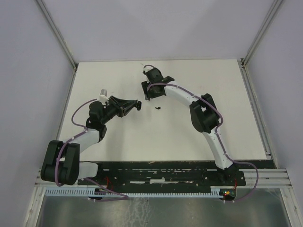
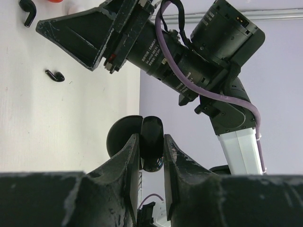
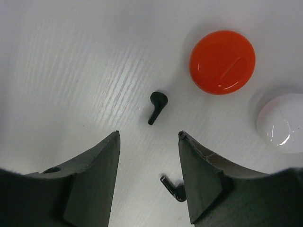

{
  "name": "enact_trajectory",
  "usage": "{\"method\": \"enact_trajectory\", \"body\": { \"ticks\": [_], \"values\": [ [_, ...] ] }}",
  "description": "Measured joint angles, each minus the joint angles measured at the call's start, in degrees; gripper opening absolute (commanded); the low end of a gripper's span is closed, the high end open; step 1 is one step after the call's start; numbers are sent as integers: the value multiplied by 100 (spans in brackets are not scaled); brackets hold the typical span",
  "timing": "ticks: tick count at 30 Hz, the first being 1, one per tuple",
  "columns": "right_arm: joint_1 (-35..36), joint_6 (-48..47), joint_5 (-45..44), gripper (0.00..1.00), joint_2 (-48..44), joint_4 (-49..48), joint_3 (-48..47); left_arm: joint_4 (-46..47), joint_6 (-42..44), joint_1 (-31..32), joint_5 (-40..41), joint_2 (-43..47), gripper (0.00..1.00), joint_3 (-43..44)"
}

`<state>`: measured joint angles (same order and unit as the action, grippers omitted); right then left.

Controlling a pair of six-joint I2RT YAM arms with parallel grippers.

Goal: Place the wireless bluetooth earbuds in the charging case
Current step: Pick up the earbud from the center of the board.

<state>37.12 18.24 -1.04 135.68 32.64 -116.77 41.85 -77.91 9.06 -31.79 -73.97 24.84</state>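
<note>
My left gripper (image 1: 137, 105) (image 2: 151, 137) is shut on a black round charging case (image 2: 152, 142), held on edge above the table with its lid (image 2: 120, 138) swung open. My right gripper (image 1: 150, 92) (image 3: 149, 135) is open and empty, pointing down at the table. One black earbud (image 3: 157, 106) lies just ahead of its fingertips. A second black earbud (image 3: 173, 187) lies on the table below the jaws, close to the right finger. Both also show in the left wrist view, one (image 2: 29, 10) farther than the other (image 2: 55, 75). One earbud (image 1: 157, 108) shows in the top view.
A red round case (image 3: 222, 61) and a white round case (image 3: 281, 123) lie on the white table (image 1: 189, 137) beyond the right gripper; the right arm hides them in the top view. Purple walls and metal rails (image 1: 66, 109) border the table.
</note>
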Motion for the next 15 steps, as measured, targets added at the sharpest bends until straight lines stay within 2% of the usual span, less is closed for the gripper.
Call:
{"method": "enact_trajectory", "body": {
  "ticks": [15],
  "values": [
    [2,0,-267,55,433,0,-511,-24,0,-61,-140,13,3,-11]
  ]
}}
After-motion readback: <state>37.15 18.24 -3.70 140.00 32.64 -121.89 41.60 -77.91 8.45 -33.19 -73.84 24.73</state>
